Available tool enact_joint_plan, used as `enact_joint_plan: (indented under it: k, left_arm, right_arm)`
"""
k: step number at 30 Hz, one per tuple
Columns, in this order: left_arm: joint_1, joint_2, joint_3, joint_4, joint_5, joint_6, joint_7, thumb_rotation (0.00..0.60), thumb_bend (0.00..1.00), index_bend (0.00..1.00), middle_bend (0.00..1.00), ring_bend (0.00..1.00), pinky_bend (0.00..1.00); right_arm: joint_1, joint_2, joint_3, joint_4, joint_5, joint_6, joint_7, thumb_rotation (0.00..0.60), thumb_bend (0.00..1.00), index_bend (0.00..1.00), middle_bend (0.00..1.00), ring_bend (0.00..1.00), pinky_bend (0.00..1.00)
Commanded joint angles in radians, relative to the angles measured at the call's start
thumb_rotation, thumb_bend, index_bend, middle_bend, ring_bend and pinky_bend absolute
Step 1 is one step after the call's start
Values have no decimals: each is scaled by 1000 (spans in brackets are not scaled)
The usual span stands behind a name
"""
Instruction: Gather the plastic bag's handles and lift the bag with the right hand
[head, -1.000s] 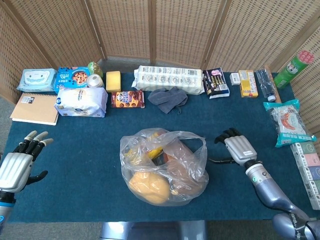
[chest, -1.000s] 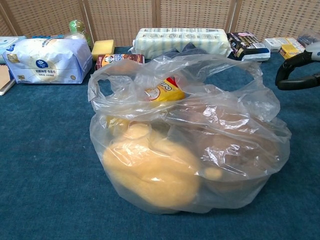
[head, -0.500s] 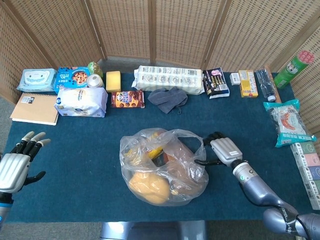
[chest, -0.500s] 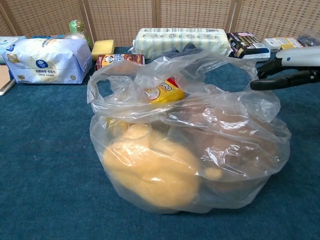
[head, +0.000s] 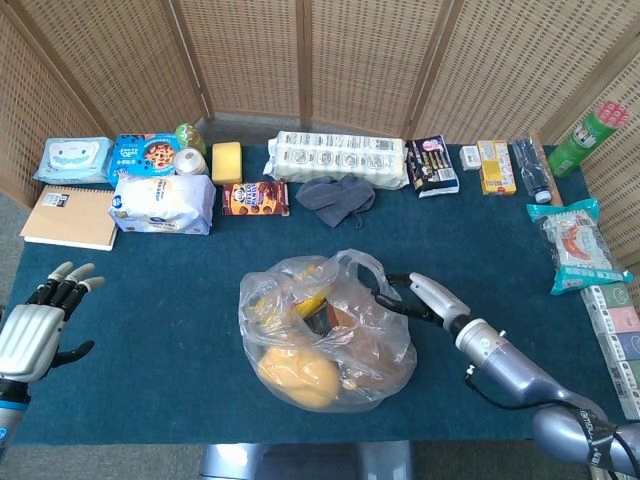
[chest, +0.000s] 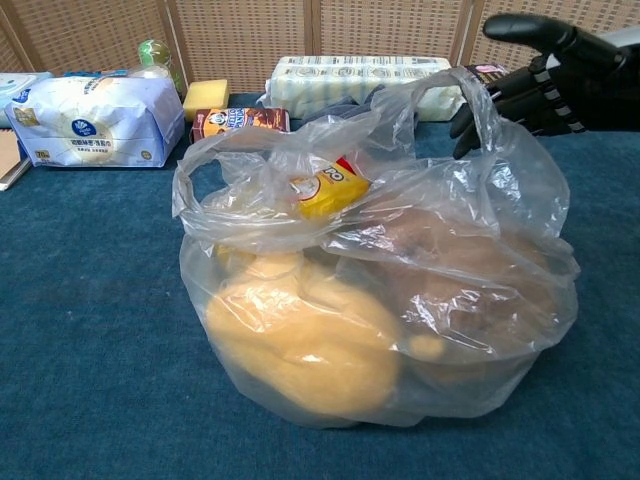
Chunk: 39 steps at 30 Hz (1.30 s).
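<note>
Bag (head: 325, 335) sat mid-surface, not yet lifted. Right hand (head: 415, 297) at its 3 o'clock, fingers (chest: 520, 80) spread, reaching into the near handle (chest: 455, 95); whether it gripped, could not tell. Far handle (chest: 205, 190) at 9 o'clock ungathered. Count: one bag, two handles. Left hand (head: 35, 330) open, empty.

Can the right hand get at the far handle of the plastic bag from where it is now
Probably yes. The right hand is at the near handle; the far handle stands open across the bag with nothing between them.
</note>
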Motion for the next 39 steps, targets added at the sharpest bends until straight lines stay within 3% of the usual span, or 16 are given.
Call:
enact_joint_plan:
  k: [1,10,16,21,25,31,35,39]
  left_arm:
    - [-2,-3,1,0,1,-3,1,600,94,179,119,47,235]
    - [-11,-13,4,-1,-7,-21,11,600,95,179,119,47,235]
    - [-16,-21,7,1,-14,-33,16,600,95,179,119,47,235]
    - [-21,-27,7,3,-21,-42,19,600,96,179,119,47,235]
    - [-25,-29,6,1,-23,-47,25,600,95,179,119,47,235]
    - [-29,-32,8,-2,-27,-54,31,600,95,179,119,47,235]
    - [-31,-37,10,0,-32,-59,35,600,95,179,119,47,235]
    - [-33,-40,11,0,-35,-61,37,600,95,179,119,47,235]
  right_arm:
    - [-73,37,137,-45,-39,-130,288,62,133,331,327,176,103]
    - [-234,-10,381,-75,-147,-277,723,62,149,343,348,231,191]
    - [-329,-73,509,-86,-185,-342,884,60,157,362,364,263,219]
    - [-392,-144,616,-79,-135,-437,987,61,158,362,367,275,243]
    - [-436,-204,709,-61,-71,-531,985,60,159,362,370,288,266]
    - [-495,-299,832,-1,59,-717,812,65,159,362,373,311,290]
    - [-496,-341,855,59,158,-820,689,65,164,362,380,331,321]
    - [-471,-345,846,116,256,-884,611,64,180,393,471,484,484]
